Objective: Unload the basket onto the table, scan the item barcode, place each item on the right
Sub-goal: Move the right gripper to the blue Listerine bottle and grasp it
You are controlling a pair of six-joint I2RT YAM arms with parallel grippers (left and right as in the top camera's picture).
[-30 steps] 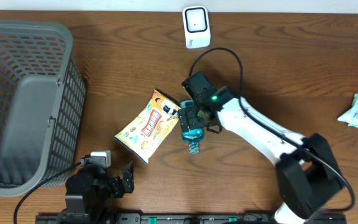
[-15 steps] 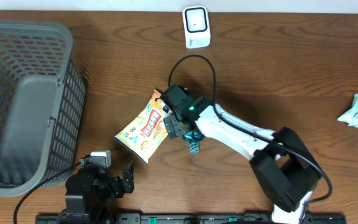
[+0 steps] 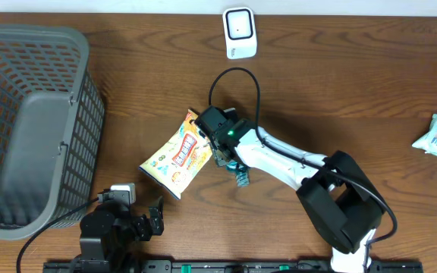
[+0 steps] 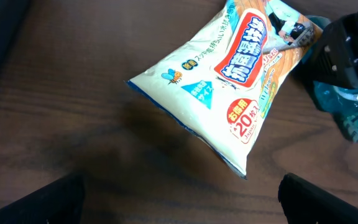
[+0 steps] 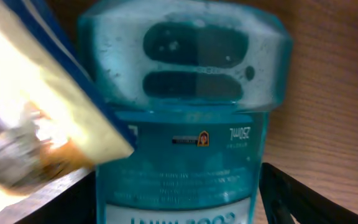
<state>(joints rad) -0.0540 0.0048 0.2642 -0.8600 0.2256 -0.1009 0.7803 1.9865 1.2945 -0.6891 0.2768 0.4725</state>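
Note:
A teal mouthwash bottle (image 3: 239, 175) lies on the wooden table against the right edge of a yellow-white snack bag (image 3: 177, 155). My right gripper (image 3: 222, 150) hangs over both. In the right wrist view the bottle (image 5: 185, 93) fills the space between the two dark fingers, with a narrow gap on its right side, and the bag's corner (image 5: 36, 112) overlaps it on the left. My left gripper (image 4: 181, 202) is open and empty at the table's near edge, facing the bag (image 4: 222, 87) and the bottle (image 4: 347, 106). A white scanner (image 3: 240, 32) stands at the far edge.
A grey mesh basket (image 3: 29, 121) fills the left side of the table. Two small packets (image 3: 436, 135) lie at the right edge. The right arm's black cable loops above the gripper.
The right arm has swung left, bringing its gripper down over the bottle at the bag's edge, and its jaws have narrowed around the bottle. The left arm has not moved.

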